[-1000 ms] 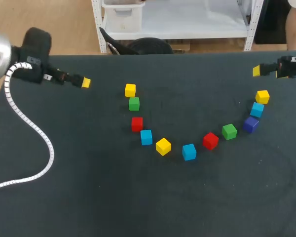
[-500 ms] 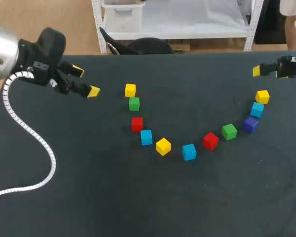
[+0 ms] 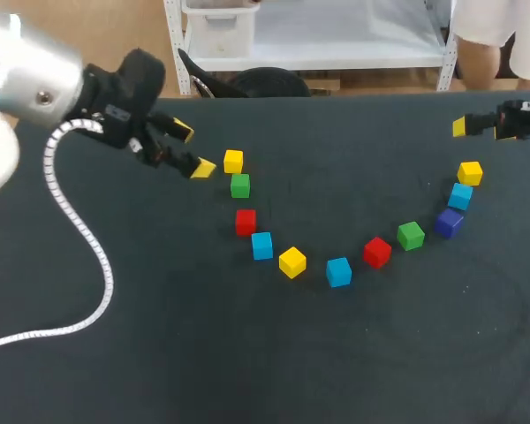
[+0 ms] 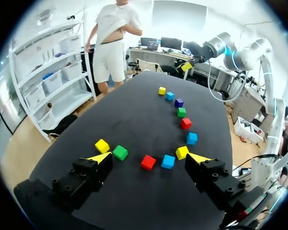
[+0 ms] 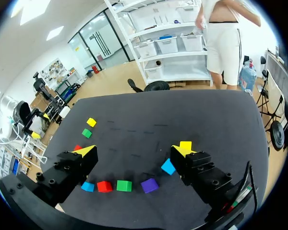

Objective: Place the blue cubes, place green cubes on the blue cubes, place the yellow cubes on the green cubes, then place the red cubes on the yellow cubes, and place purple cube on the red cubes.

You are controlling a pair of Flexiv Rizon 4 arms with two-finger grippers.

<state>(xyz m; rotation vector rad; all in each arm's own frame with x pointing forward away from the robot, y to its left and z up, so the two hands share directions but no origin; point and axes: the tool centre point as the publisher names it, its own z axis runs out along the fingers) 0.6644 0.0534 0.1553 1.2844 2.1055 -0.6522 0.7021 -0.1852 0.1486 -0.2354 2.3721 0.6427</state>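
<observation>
Eleven cubes lie in a U-shaped row on the dark table (image 3: 159, 353). From its left end come a yellow cube (image 3: 233, 161), green cube (image 3: 240, 185), red cube (image 3: 246, 222), blue cube (image 3: 262, 245), a second yellow (image 3: 292, 261) and a second blue (image 3: 338, 271). Then follow red (image 3: 377, 252), green (image 3: 411, 235), the purple cube (image 3: 449, 222), blue (image 3: 460, 196) and yellow (image 3: 470, 173). My left gripper (image 3: 193, 150) hovers open just left of the first yellow cube (image 4: 102, 145). My right gripper (image 3: 479, 130) stands open above the far right end, empty (image 5: 133, 151).
A white coiled cable (image 3: 75, 238) trails from my left arm across the table's left side. The table's far edge (image 3: 336, 95) runs just behind the cubes. The nearest part of the table holds no objects.
My left arm has swung right and a little forward, from the table's far left to just beside the yellow and green cubes. The right arm and all cubes have stayed put.
</observation>
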